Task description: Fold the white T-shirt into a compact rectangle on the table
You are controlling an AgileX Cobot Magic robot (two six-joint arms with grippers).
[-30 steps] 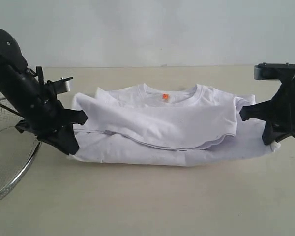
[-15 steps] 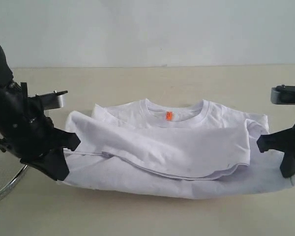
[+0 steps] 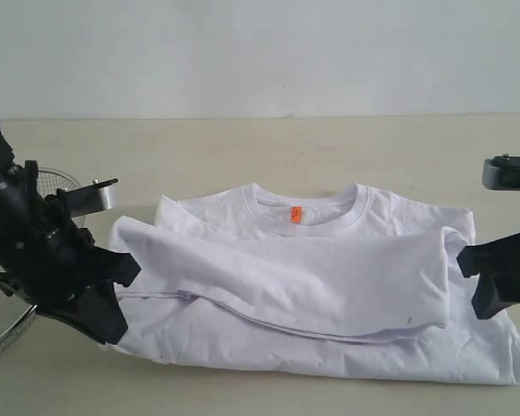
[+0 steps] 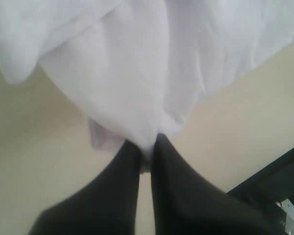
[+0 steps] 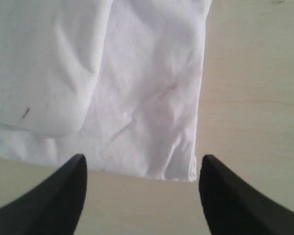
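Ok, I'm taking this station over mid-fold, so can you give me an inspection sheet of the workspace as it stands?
Surface: pale beige table, flat.
Job's things: white T-shirt partly folded, one layer doubled across the middle, orange neck tag showing.
Clutter: wire-mesh basket at the left edge of the exterior view.
Grippers: left pincer shut on the shirt's edge; right pincer open, holding nothing.
Cables: nothing seen.
Surroundings: plain pale wall behind the table.

T-shirt [image 4: 137, 73] blurred in left wrist view
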